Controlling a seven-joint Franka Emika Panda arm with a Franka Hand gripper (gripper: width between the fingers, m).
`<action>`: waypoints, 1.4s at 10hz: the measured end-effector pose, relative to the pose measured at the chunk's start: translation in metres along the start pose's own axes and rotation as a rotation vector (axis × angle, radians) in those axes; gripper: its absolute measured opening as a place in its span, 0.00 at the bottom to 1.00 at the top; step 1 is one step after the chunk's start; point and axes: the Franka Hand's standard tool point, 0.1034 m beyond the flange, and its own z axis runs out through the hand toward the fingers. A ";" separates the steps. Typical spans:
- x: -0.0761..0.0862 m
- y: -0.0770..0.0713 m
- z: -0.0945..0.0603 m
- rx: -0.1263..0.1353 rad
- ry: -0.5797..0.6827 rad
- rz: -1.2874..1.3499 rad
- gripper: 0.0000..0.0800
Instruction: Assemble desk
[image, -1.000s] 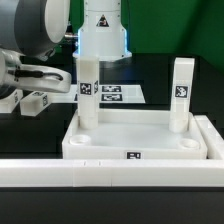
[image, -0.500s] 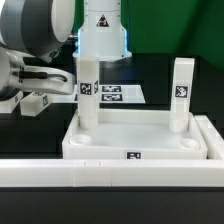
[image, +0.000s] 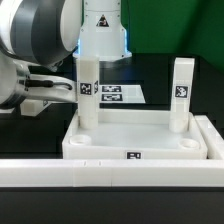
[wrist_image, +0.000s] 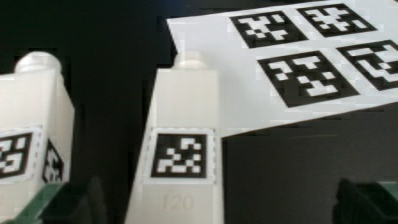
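The desk panel (image: 100, 150) lies flat with two white tag-marked legs standing upright in its far corner sockets, one (image: 87, 90) on the exterior view's left and one (image: 182, 95) on its right. My gripper (image: 45, 84) hangs at the exterior view's left, over loose legs (image: 38, 102) lying on the black table. In the wrist view my gripper (wrist_image: 217, 206) is open. One lying leg (wrist_image: 182, 130) sits between the fingers (wrist_image: 75, 205), nearer one finger and touching neither. A second lying leg (wrist_image: 32, 120) rests outside the jaws.
The long white border rail (image: 110, 172) runs along the panel's near side and up its right. The marker board (image: 118, 94) (wrist_image: 302, 45) lies behind the panel. The arm's white base (image: 100, 30) stands at the back.
The arm has swung toward the exterior view's right and fills more of the upper left. The gripper has stayed open and no part has moved.
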 end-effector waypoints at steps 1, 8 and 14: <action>0.003 0.000 0.001 -0.003 0.003 -0.001 0.81; 0.010 0.005 0.006 -0.005 0.015 0.004 0.53; 0.008 0.009 0.001 -0.001 0.021 -0.026 0.36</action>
